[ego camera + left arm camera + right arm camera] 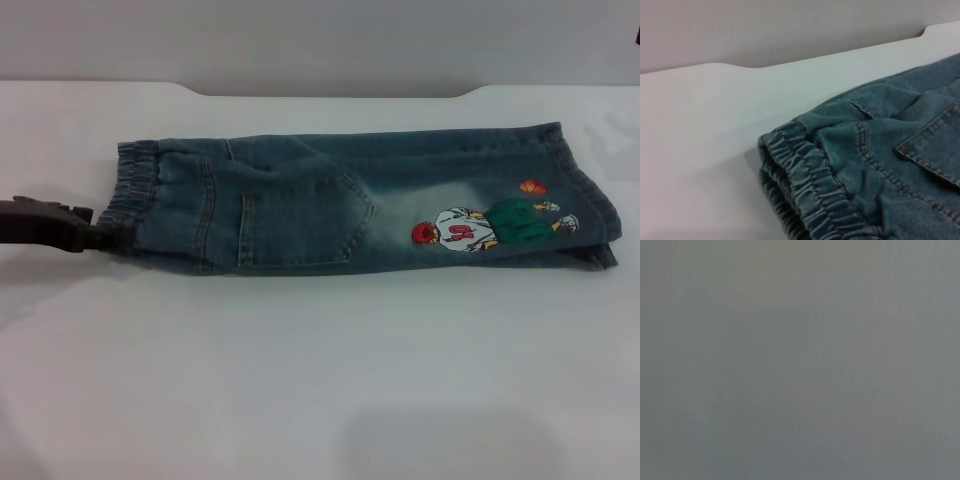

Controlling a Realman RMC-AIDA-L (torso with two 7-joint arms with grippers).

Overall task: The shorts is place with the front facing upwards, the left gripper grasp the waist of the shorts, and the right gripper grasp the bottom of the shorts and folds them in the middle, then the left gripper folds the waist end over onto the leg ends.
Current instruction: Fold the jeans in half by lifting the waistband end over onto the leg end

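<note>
A white counter (320, 380) carries only the shorts (380, 205), with a grey wall behind its far edge, where a shallow notch is cut. Nothing stands between the left tool (105, 238) and the cloth. The shorts lie flat across the middle of the counter, nearer the far edge, already folded lengthwise so the back shows: a patch pocket (300, 225) in the middle and the cartoon basketball-player embroidery (480, 228) near the leg ends (590, 215), which point toward the right edge. The waist of the shorts (135, 195) points toward the left edge; in the left wrist view it shows as two stacked ruffled elastic layers (805, 195). The left tool reaches in low from the left edge, its tip touching the near corner of the waist; whether it is clenched there I cannot tell. The right wrist view shows only plain grey.
</note>
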